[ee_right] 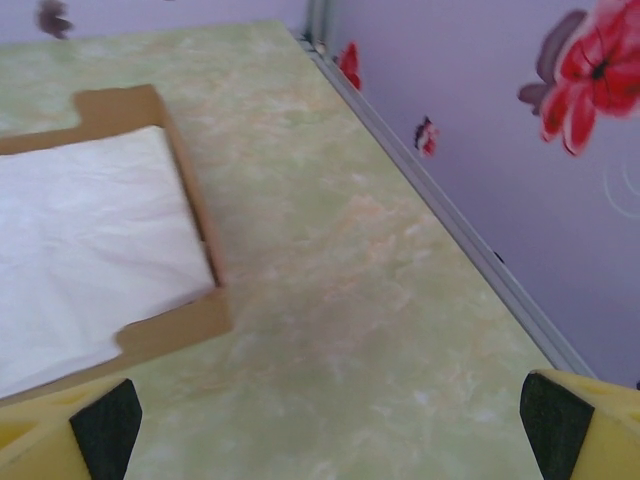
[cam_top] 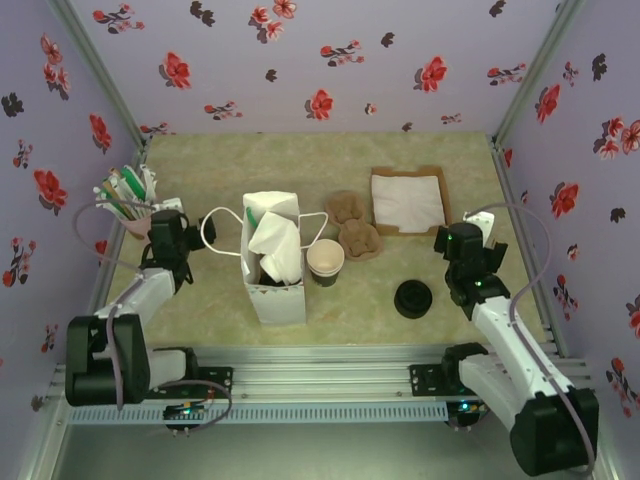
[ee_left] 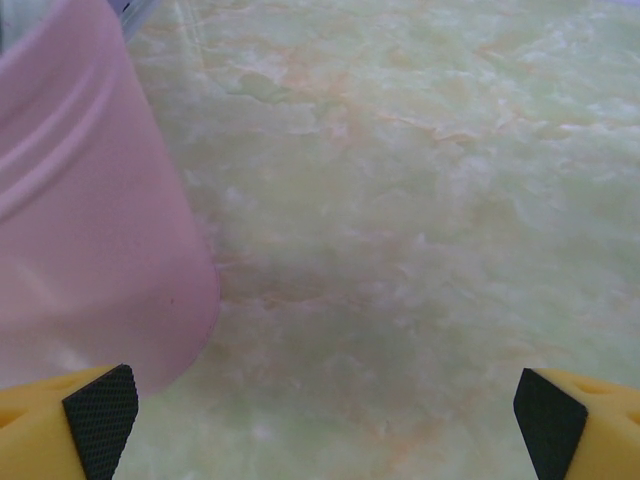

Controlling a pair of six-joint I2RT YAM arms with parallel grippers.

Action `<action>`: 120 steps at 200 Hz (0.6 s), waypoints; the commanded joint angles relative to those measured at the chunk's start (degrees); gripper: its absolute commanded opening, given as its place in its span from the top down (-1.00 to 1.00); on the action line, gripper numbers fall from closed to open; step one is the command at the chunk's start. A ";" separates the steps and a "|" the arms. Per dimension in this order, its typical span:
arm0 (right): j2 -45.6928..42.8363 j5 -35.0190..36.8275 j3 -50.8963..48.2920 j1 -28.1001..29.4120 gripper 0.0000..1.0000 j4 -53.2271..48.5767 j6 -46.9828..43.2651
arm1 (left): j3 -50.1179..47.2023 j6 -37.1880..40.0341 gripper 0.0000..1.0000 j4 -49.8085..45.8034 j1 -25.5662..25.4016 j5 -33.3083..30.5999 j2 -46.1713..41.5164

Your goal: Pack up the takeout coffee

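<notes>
The bag point(cam_top: 272, 285), white paper with looped handles, stands upright in the middle of the counter point(cam_top: 380, 332). Crumpled white paper point(cam_top: 278, 245) fills its open mouth. Low inside it, on the near side, a dark rounded shape point(cam_top: 268, 270) looks like the coffee, though the paper hides most of it, so I cannot be sure.

Just right of the bag stands an open cup point(cam_top: 325, 262) with a dark wall and a cream inside, and no lid on it. Farther right and a little nearer lie the black lids point(cam_top: 412, 298), apart from the cup. Brown carriers point(cam_top: 352, 226) lie beyond the open cup. Right of them is a cardboard tray point(ee_right: 203, 235) with white napkins point(ee_right: 90, 240) lying flat in it.

The left claw point(ee_left: 325, 425) is released and empty, its yellow fingers spread wide over bare counter. A pink cup point(ee_left: 90, 230) stands just beside its left finger. In the top view that cup holds upright packets at the far left.

The right claw point(ee_right: 330, 435) is also released and grasps nothing. It hangs over bare counter between the near right corner of the tray and the flowered right wall point(ee_right: 480, 130).
</notes>
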 commanded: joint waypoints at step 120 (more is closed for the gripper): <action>26.91 -11.39 -5.35 -12.65 -0.98 41.26 -2.96 | -9.28 8.10 -0.98 38.08 0.92 0.59 14.82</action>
